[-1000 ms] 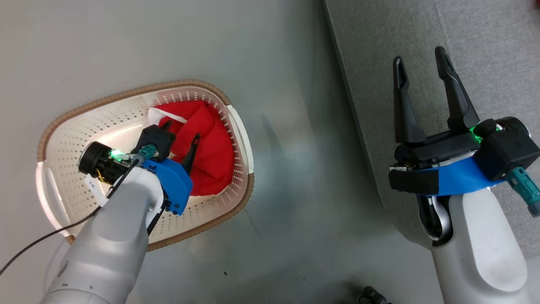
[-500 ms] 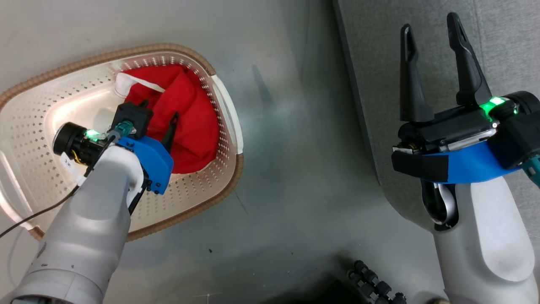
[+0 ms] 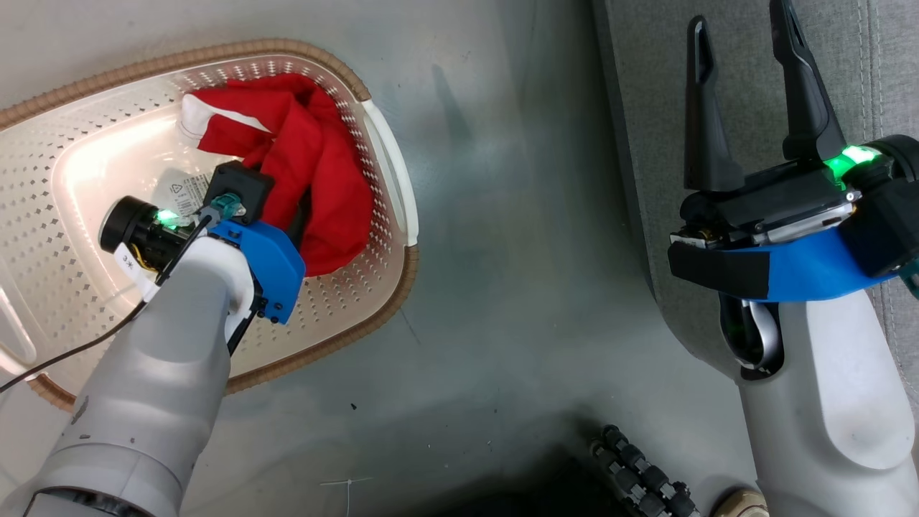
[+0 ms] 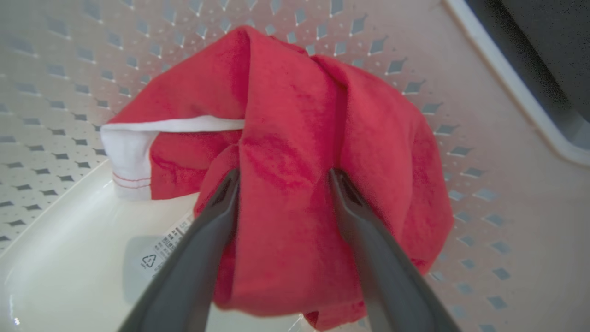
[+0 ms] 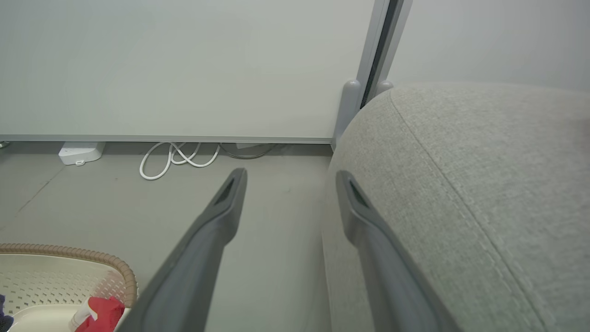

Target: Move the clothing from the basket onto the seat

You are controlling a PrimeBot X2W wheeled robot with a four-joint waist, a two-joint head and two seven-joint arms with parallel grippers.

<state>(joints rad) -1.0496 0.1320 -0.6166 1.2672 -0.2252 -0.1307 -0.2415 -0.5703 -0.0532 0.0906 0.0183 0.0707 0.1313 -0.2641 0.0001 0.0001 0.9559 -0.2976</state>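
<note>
While the left gripper (image 4: 283, 173), jaws spread, straddles clothing (image 4: 295, 92) in the basket (image 3: 391, 165), the right gripper (image 3: 737, 14) hangs likewise spread at three o'clock over the seat (image 3: 646, 108).

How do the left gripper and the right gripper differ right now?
The left gripper is down inside the basket; the right gripper is outside it, by the seat. The left gripper's fingers straddle a fold of the red clothing; the right gripper has nothing between its fingers. Both stand open, with nothing gripped.
</note>
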